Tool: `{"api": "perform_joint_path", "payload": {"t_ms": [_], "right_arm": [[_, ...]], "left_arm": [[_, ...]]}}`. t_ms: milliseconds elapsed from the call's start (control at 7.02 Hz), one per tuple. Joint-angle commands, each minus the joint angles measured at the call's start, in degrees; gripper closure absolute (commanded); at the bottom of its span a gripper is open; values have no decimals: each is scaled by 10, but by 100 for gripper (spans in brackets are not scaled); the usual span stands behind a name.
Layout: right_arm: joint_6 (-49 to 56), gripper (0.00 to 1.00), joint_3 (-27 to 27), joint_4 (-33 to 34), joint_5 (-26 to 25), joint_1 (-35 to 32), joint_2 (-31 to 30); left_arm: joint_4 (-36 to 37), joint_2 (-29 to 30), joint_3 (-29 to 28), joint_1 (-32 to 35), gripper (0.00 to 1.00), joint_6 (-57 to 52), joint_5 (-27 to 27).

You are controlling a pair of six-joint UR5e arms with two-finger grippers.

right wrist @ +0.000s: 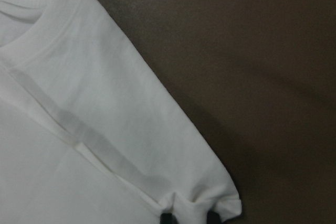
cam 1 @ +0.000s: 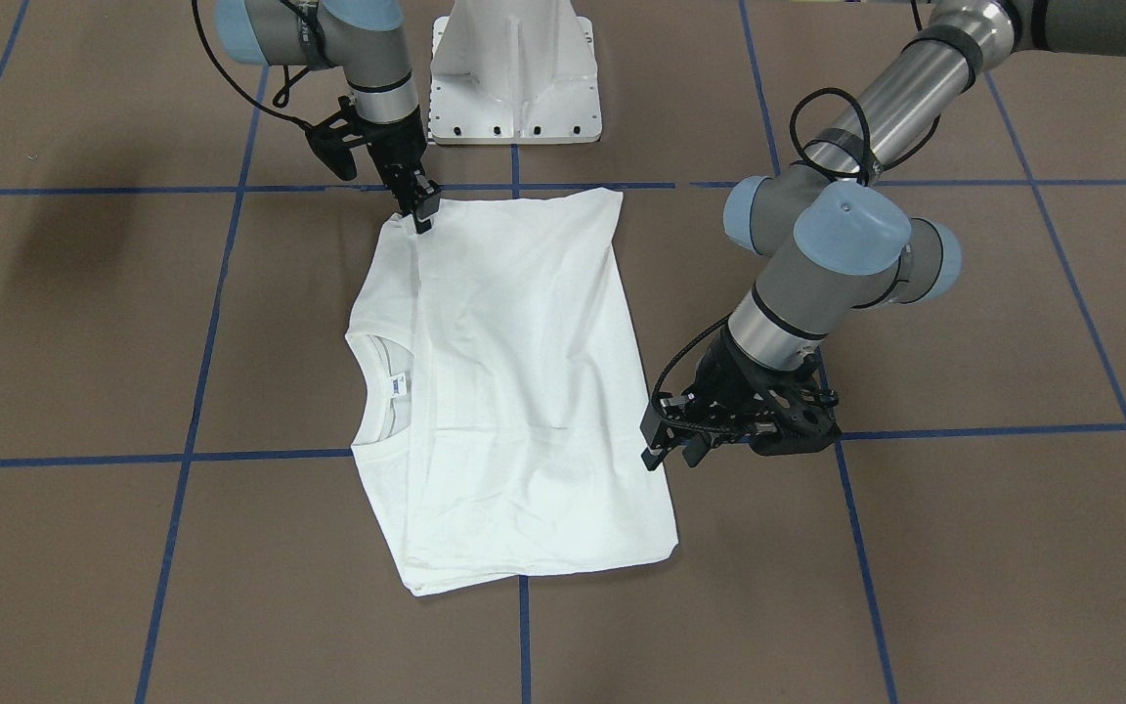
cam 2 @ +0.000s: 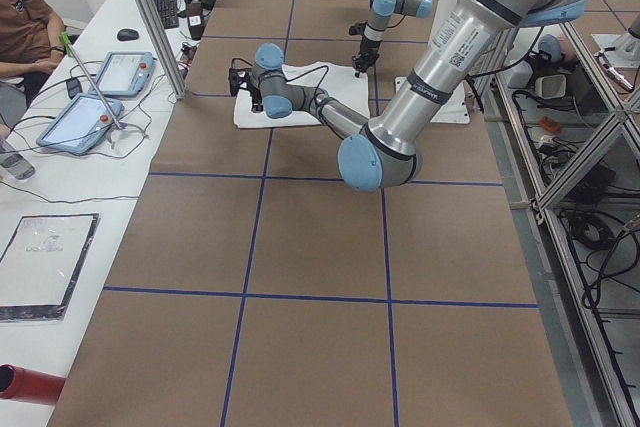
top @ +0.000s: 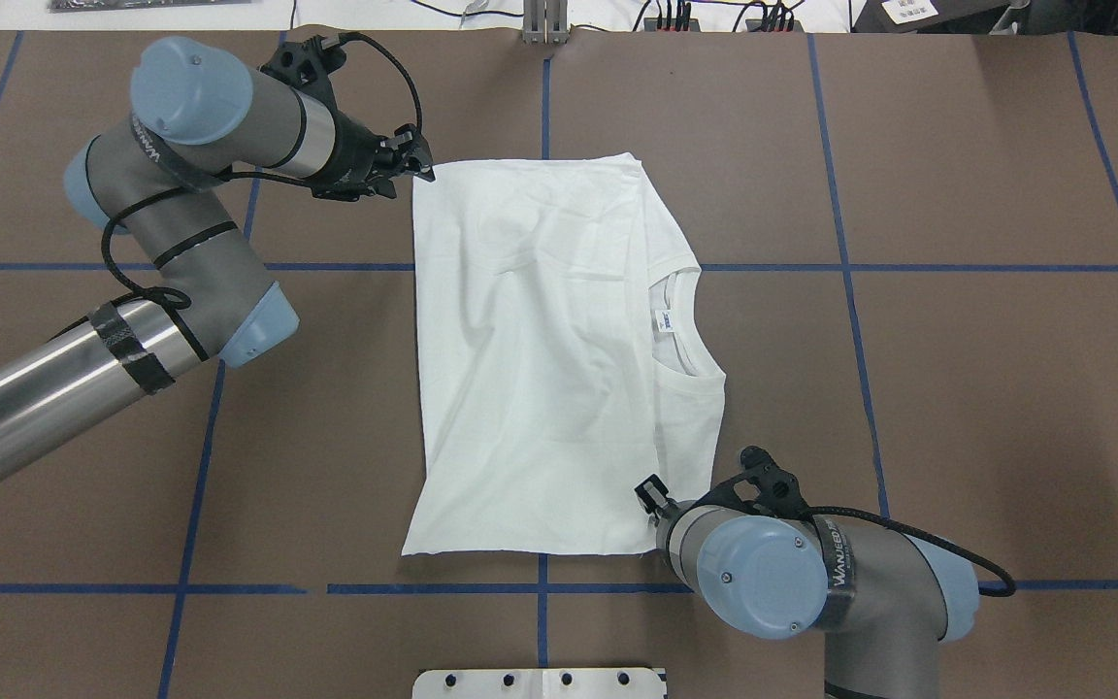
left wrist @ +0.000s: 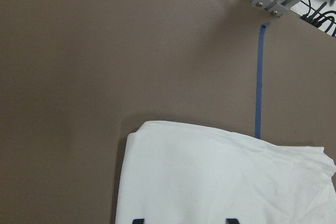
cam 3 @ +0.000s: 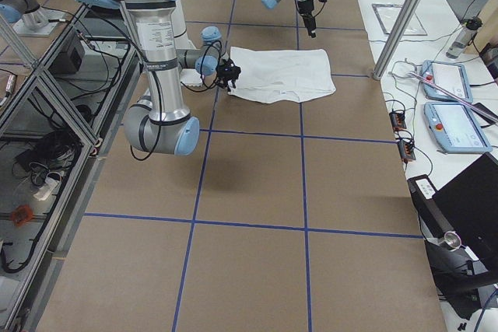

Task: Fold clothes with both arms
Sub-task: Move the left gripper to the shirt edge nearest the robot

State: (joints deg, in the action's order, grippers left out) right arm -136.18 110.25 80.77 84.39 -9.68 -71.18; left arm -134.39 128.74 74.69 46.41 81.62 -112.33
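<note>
White shirt (top: 540,369) is lying flat in the middle of the brown table (top: 957,408), tucked into a rough rectangle with no sleeves hanging out. Its longer sides are running away from the robot, and its collar (top: 690,330) is facing the robot's right.

The right gripper (cam 1: 423,210) is pressing down on the near corner at the collar end. In its wrist view the fingertips (right wrist: 167,217) are sitting close together with cloth puckering between them, so I am reading it as still closing on the shirt there.

The left gripper (top: 420,172) is hanging at the opposite corner, the far one on the robot's left. Its fingertips (left wrist: 137,220) are standing well apart with the cloth lying smooth beneath them, so it is gripping nothing. From across the table it seems to be floating above the cloth rather than touching it.

What I am watching is that diagonal: one arm is closing on near-right and the other is poised over far-left. The left arm is plainly the closer one to that far corner, which is lying just ahead of its fingers. I am guessing it needs to come straight down and close before any fold across the long axis begins.
</note>
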Motion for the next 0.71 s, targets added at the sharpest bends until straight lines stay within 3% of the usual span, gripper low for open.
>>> {"api": "perform_joint_path", "payload": {"t_ms": [0,285,570], "right_arm": [[0,100,14,1,1,-1,-1],[-5,100,26,1,4,1,-5],[-8,100,65,1,8,15,-42]], "left_arm": [[0,-7,11,0,40,1,0],[1,-65,102,-7,40,55,-5],[4,-143,222,-68,40,168,3]]}}
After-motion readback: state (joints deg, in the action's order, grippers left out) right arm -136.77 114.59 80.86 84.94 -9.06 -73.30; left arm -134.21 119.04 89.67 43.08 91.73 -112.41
